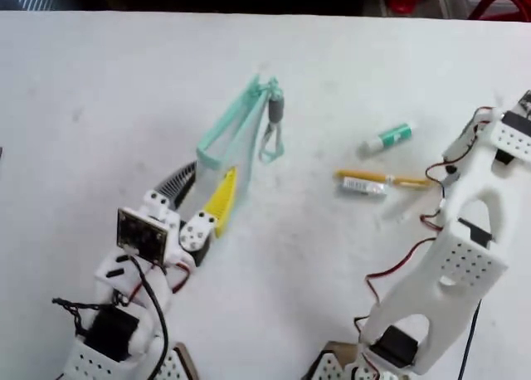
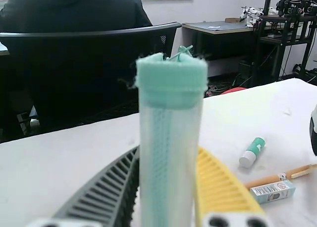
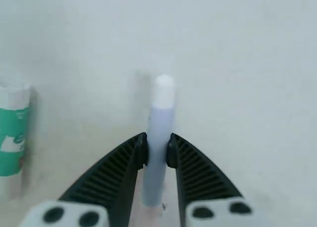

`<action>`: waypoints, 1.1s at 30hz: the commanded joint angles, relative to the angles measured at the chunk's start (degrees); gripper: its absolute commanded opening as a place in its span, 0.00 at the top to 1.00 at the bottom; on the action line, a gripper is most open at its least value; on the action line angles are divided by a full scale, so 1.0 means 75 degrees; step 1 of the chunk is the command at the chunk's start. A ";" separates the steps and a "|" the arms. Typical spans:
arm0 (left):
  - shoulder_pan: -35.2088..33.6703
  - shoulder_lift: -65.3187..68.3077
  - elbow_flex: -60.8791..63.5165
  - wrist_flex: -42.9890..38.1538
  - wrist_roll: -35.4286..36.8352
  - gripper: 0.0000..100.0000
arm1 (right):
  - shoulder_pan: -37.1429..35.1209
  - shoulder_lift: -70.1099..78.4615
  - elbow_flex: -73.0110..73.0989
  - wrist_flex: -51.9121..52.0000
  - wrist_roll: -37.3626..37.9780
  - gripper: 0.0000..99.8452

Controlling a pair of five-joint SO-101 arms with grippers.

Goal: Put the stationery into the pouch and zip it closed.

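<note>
Two tools, both closed: your left tool [image 1: 202,189] pinches the mesh pouch [image 1: 236,138], left of centre on the bench [image 1: 99,90], likely soft and floppy, best held near its stiffer zip edge; your right tool [image 3: 157,150] clamps a light, slippery-looking pale pen [image 3: 162,103] mid-barrel.

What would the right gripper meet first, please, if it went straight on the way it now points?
Probably the bare white table, touched first by the pale blue pen that the right gripper holds. The green-and-white glue stick lies to one side, out of that line, though depth is unclear.
</note>
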 commanded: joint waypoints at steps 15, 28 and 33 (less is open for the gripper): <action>0.0006 0.0041 -0.0070 -0.0258 -0.0047 0.84 | -0.1037 -0.6218 -0.0152 0.1846 0.0000 0.98; 0.0100 0.0041 -0.0070 -0.0223 -0.0047 0.84 | -0.2526 -0.8434 -0.0152 0.2913 0.1137 0.98; 0.0100 0.0041 -0.0070 -0.0223 -0.0047 0.84 | -0.3558 -0.9149 0.0152 0.2913 0.1700 0.98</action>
